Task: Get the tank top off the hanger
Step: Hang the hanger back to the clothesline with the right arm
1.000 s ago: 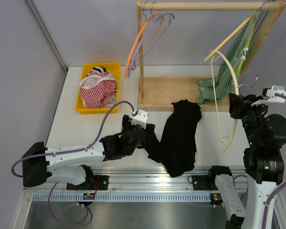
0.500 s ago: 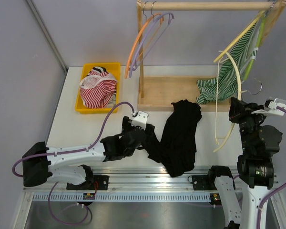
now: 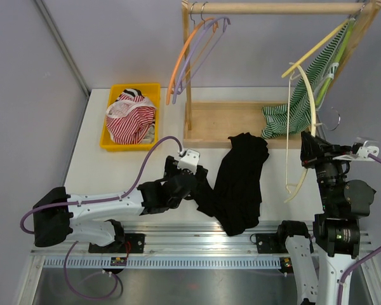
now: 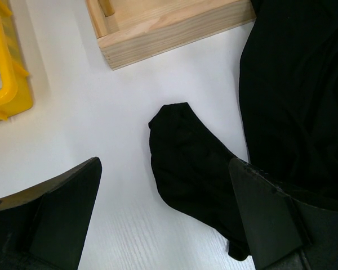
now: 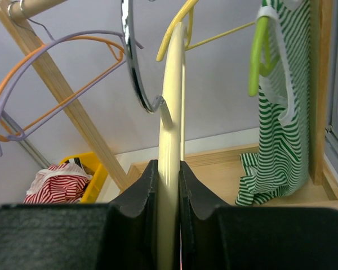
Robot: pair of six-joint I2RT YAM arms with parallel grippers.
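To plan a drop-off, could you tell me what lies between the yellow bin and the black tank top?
Bare white table, in the left wrist view, from yellow bin to tank top; the rack base sits beyond.

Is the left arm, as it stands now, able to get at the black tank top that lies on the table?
Probably yes. The left end effector hangs open directly above a fold of the black tank top, and nothing lies between them on the white table.
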